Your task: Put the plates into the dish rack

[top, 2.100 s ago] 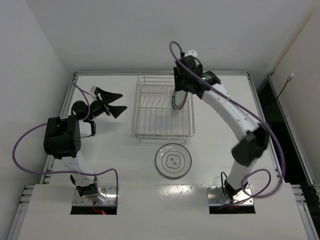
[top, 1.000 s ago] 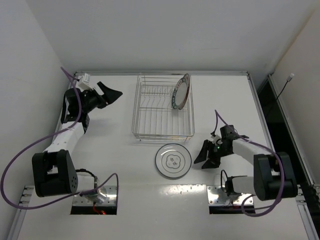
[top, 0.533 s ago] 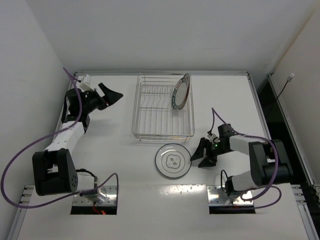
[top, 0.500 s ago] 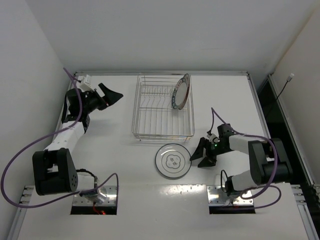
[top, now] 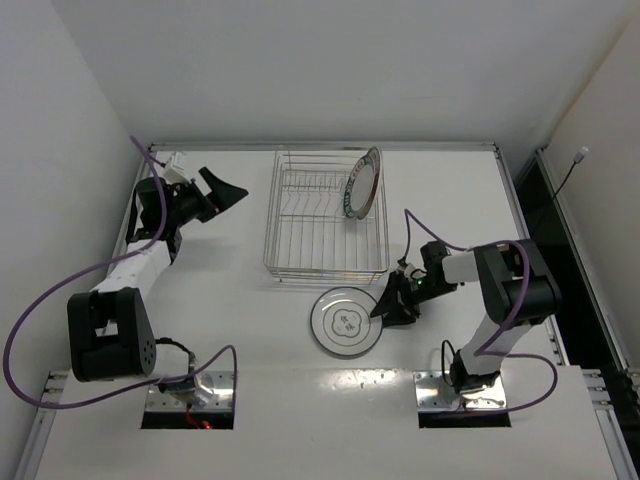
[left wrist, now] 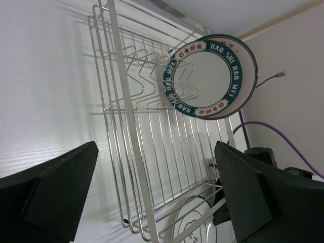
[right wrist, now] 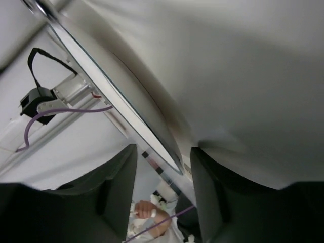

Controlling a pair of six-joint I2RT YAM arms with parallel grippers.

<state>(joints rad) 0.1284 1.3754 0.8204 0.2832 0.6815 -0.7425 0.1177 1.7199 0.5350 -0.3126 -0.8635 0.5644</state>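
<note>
The silver wire dish rack stands mid-table. A white plate with a dark blue patterned rim stands on edge in the rack's far right part; it also shows in the left wrist view. A white plate with a grey ring and small centre motif lies flat on the table in front of the rack. My right gripper is low at that plate's right edge, open, with the rim between its fingers. My left gripper is open and empty, left of the rack.
The table has raised metal edges, with white walls behind and to the left. A purple cable loops off the right arm near the rack's right side. The rack fills the left wrist view ahead of the open left gripper.
My right arm left the blue-rimmed plate standing in the rack, dropped to the table, and slid left until its fingers straddle the flat plate's right rim. The left arm has turned its gripper nearly in place.
</note>
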